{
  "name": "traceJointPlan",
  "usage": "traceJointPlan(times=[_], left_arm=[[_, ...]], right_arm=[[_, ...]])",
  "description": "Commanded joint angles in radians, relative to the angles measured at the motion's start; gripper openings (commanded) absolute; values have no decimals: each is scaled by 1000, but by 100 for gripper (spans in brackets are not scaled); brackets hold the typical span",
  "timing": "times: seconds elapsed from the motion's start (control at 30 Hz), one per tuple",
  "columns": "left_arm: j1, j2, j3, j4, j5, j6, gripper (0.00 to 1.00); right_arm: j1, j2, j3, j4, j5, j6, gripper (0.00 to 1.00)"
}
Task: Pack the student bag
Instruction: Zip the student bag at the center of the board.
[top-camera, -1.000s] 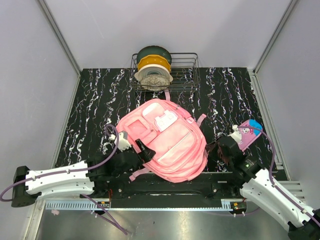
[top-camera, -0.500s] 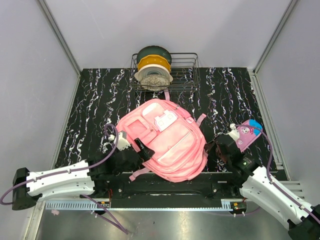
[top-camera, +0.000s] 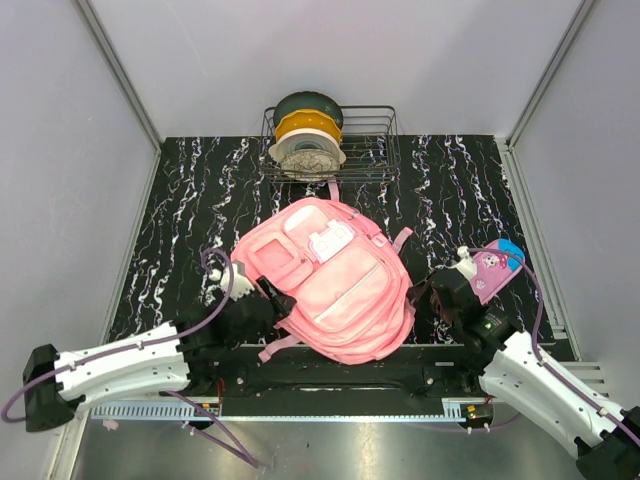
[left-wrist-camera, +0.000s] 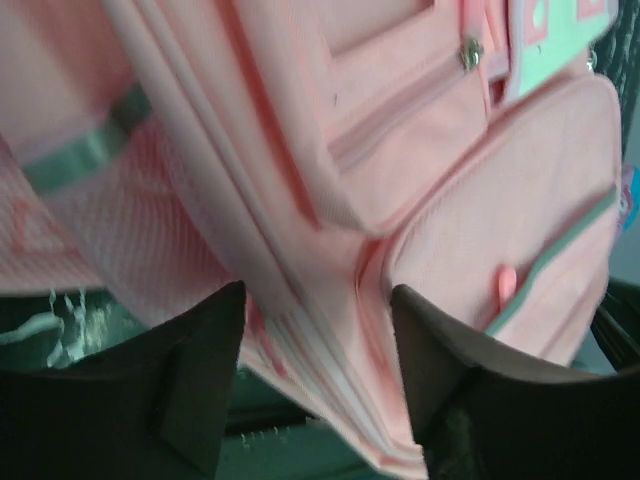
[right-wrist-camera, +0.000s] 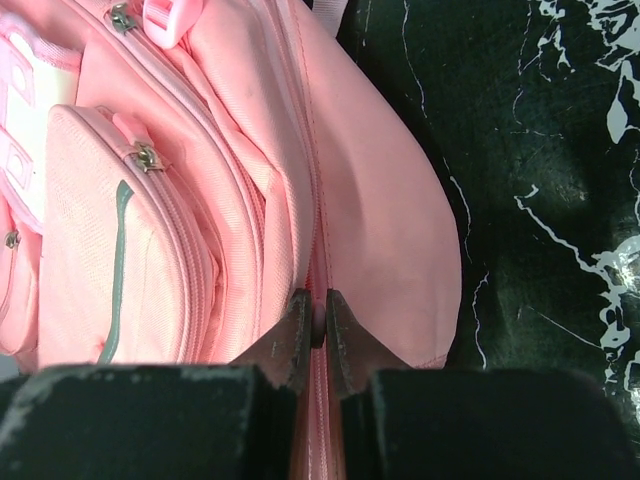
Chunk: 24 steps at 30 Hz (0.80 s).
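Student bag (top-camera: 325, 285) is lying flat, front pockets up, in the middle of the black marbled surface (top-camera: 180, 200), and I am watching both arms reaching in at its near sides. My left fingers (left-wrist-camera: 190, 380) are standing released and spread, with the bag's side seam running between them. My right fingers (right-wrist-camera: 285, 345) are clenching on the pink seam at the bag's right edge. A pink pencil case (top-camera: 492, 266) is lying just beside the right arm.
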Motion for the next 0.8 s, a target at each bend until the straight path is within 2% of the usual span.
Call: traceJointPlan(times=[0.0, 0.03, 0.07, 0.17, 0.23, 0.37, 0.4, 0.5, 0.57, 0.6, 0.63, 0.67, 0.73, 0.77], left_arm=[[268, 37, -86, 309, 198, 207, 47], [316, 33, -100, 340, 233, 253, 36], [353, 19, -108, 381, 250, 279, 19], [506, 23, -53, 357, 303, 423, 6], [570, 95, 30, 345, 392, 546, 0], [711, 238, 114, 447, 634, 730, 0], [731, 316, 172, 439, 737, 817, 0], [782, 448, 295, 374, 903, 947, 0], [800, 487, 347, 346, 966, 1036, 0], [805, 508, 355, 353, 992, 1083, 2], [809, 517, 366, 350, 995, 1088, 10], [817, 527, 375, 353, 995, 1088, 22], [822, 527, 388, 337, 994, 1085, 61], [820, 507, 388, 321, 980, 1082, 70]], right_arm=[[-2, 4, 45, 97, -38, -11, 0], [-1, 7, 46, 97, -41, -14, 0], [-2, 9, 48, 100, -47, -14, 0], [-2, 25, 52, 111, -62, -13, 0], [-2, 33, 45, 144, -81, -13, 0], [-1, 70, 25, 239, -177, -31, 0], [1, 75, 20, 259, -197, -53, 0], [1, 91, 23, 298, -274, -100, 0], [5, 108, 25, 309, -322, -148, 0], [7, 111, 25, 306, -335, -172, 0], [10, 116, 25, 316, -364, -185, 0], [20, 115, 20, 324, -375, -188, 0], [24, 105, 11, 298, -357, -185, 0], [27, 90, 10, 284, -345, -183, 0]])
